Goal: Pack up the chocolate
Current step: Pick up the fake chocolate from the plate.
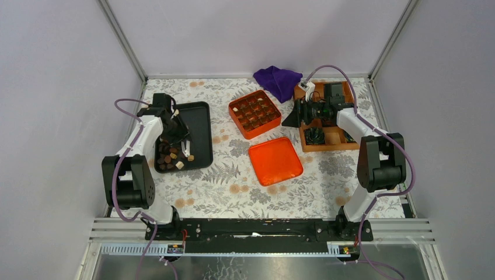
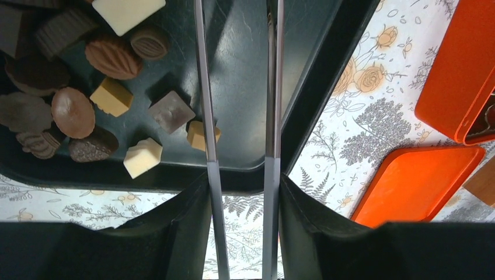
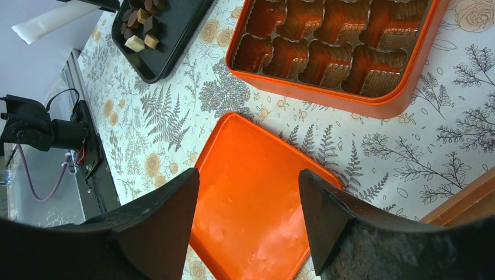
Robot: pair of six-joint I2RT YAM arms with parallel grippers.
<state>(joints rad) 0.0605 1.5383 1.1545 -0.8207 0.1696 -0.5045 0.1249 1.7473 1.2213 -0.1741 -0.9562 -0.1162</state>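
**Two grippers, the left holding tongs: picking one piece off the tray**

Item 1, left gripper (image 2: pixel 236 35). The thin blades of its tongs stand partly apart with nothing between them; bare tray (image 2: pixel 318 93) floor and some tablecloth show in the gap. They hang over the tray's right half, near its near rim.

Item 2, chocolate (image 2: pixel 73 112). Dark, brown and cream pieces lie loose on the tray, crowded toward its left side. One cream piece (image 2: pixel 198 135) shows partly behind the left blade.

Handling note: this looks like an early stage, choosing a piece. The outlying cream piece is the easy pick. Shift left so the blades straddle it, descend to the floor, and close on two flat faces. Avoid the crowded pile, where neighbours would be nudged.

Item 3, left arm. The elbow is folded and the forearm reaches forward over the tray, wrist pitched down.

Item 4, right gripper (image 3: pixel 248 192). It is partly open and holds nothing, well right of the tray, looking down on the lid (image 1: pixel 275 160). The arm is stretched forward, wrist turned toward the tray.

Item 5, box (image 1: pixel 240 123). It sits right of the tray, cells open.
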